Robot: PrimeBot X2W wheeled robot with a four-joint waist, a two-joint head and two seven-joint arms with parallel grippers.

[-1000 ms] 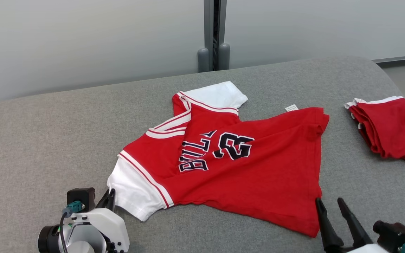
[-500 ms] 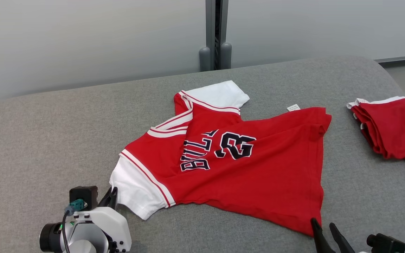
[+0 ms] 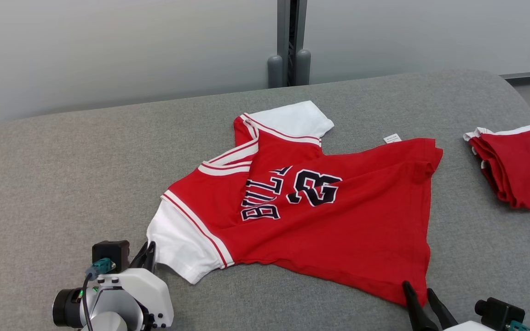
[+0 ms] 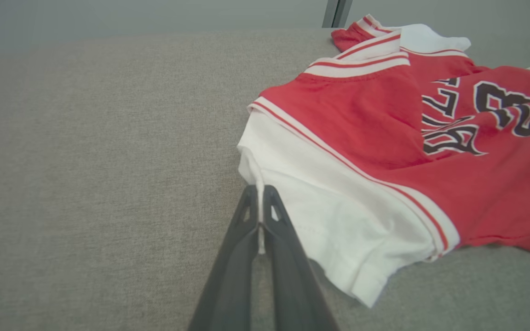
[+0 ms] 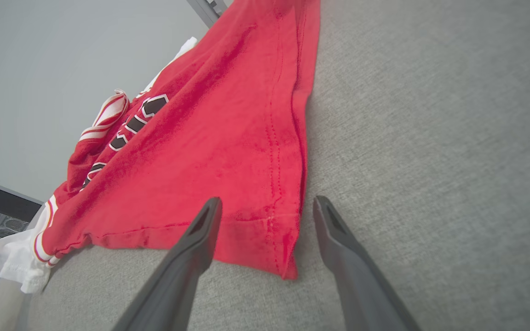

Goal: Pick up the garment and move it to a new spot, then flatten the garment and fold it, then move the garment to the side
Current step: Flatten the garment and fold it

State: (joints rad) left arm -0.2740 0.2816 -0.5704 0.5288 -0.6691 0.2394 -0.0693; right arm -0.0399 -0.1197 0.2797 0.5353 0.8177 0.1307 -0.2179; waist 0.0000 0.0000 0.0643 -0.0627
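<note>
1 grey counter [image 3: 62, 184] carries 2 red pieces. The garment [image 3: 338, 216], a number 23 jersey, lies spread at its centre. A folded red bundle [image 3: 522, 174] at 3 o'clock runs partly out of sight. There are 2 tools. The left tool [image 4: 256, 191], at the garment's 7 o'clock, is pinched tight on the white sleeve edge. The right tool [image 5: 267, 202], at 5 o'clock, gapes wide, straddling the hem corner.

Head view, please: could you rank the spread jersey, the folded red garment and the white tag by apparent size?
1. spread jersey
2. folded red garment, cut off by the picture's edge
3. white tag
</note>
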